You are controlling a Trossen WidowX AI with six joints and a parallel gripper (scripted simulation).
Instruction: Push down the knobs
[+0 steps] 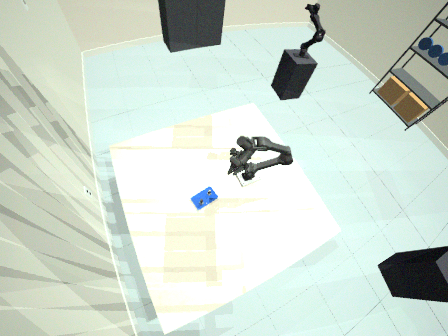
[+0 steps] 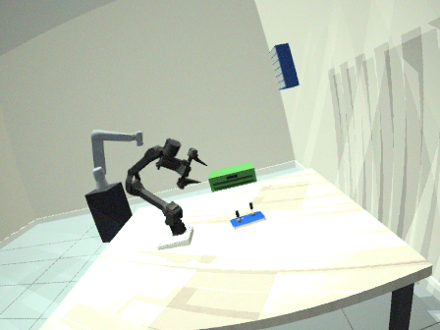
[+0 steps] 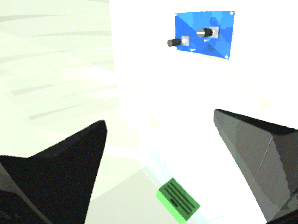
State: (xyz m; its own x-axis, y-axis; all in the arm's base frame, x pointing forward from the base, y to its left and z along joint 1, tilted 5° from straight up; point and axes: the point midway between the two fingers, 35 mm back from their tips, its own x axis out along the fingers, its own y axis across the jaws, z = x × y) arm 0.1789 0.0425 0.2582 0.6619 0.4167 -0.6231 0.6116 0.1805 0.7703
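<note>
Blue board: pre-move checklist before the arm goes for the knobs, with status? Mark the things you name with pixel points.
1. Tool point(image 1: 230, 163) point(image 2: 197, 173) point(image 3: 160, 120) open, nothing between the fingers: ok
2. Tool away from the blue board point(image 1: 198, 199) point(image 2: 251, 220) point(image 3: 196, 21): ok
3. Both black knobs on their shafts: ok, they stand up from the board
4. Both knobs pushed down: not ok, both stand high
5. Potentiometers firmly fixed to the board: cannot tell
6. Tool lined up over a knob: not ok, it is off to one side
</note>
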